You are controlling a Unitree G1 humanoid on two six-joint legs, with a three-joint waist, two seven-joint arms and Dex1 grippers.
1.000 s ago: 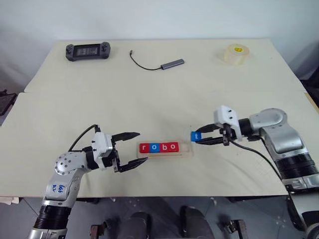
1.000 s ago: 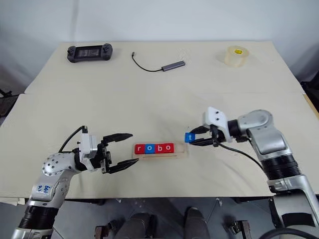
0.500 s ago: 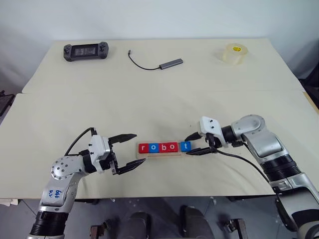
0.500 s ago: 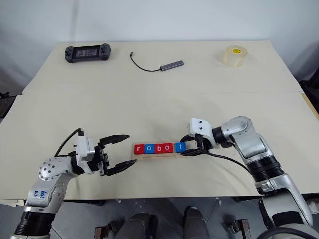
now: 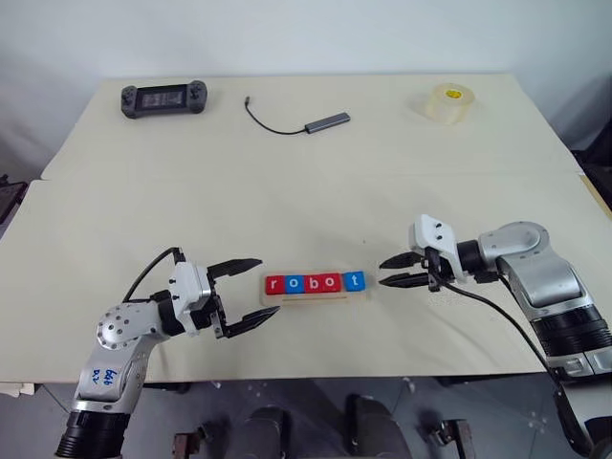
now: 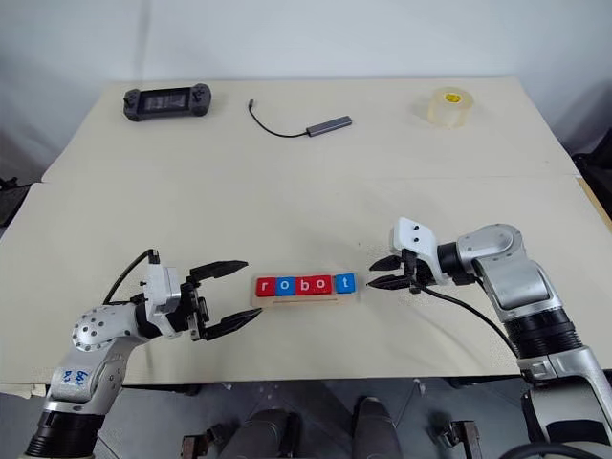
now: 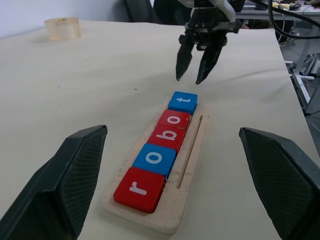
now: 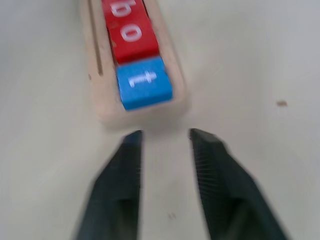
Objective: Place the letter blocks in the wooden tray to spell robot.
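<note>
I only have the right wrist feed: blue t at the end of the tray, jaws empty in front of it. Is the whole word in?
Observer: Yes. The wooden tray holds five letter blocks reading r, o, b, o, t in one row.
Operator: Where's the left arm?
Observer: The left gripper sits at the tray's r end, fingers spread wide, empty, not touching the tray.
Operator: Is my gripper clear of the tray?
Observer: The right gripper is just off the t end with bare table between, fingers slightly apart, holding nothing.
Operator: Anything else on the table?
Observer: At the far edge: a handheld controller, a cabled adapter, and a tape roll.
</note>
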